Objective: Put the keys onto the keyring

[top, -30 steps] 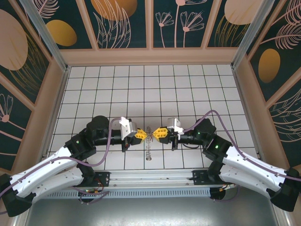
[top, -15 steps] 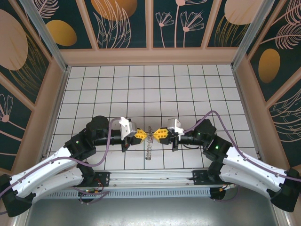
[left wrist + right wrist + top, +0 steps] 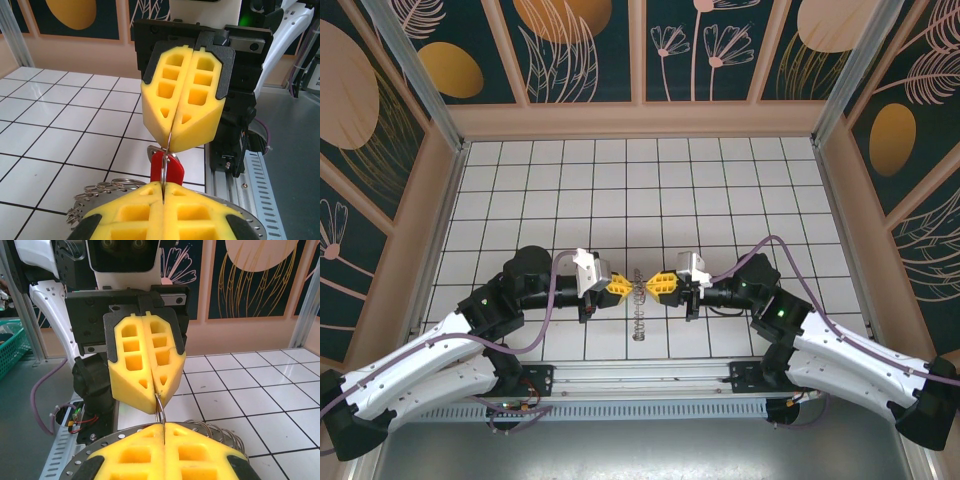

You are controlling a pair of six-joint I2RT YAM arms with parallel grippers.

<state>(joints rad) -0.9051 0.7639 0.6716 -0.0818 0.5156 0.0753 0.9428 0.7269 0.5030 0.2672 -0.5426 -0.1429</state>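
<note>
Over the surface (image 3: 650,190), mid-frame, your left tool (image 3: 620,288) and right tool (image 3: 660,284) clamp the keyring (image 3: 638,320); key (image 3: 167,169) hangs between them.

Bright, even overhead light in all three views. Shadows on the table (image 3: 720,180) are soft and short. Mild sheen off its white surface in wrist views. Closest foreground slightly soft, rest sharp.
</note>
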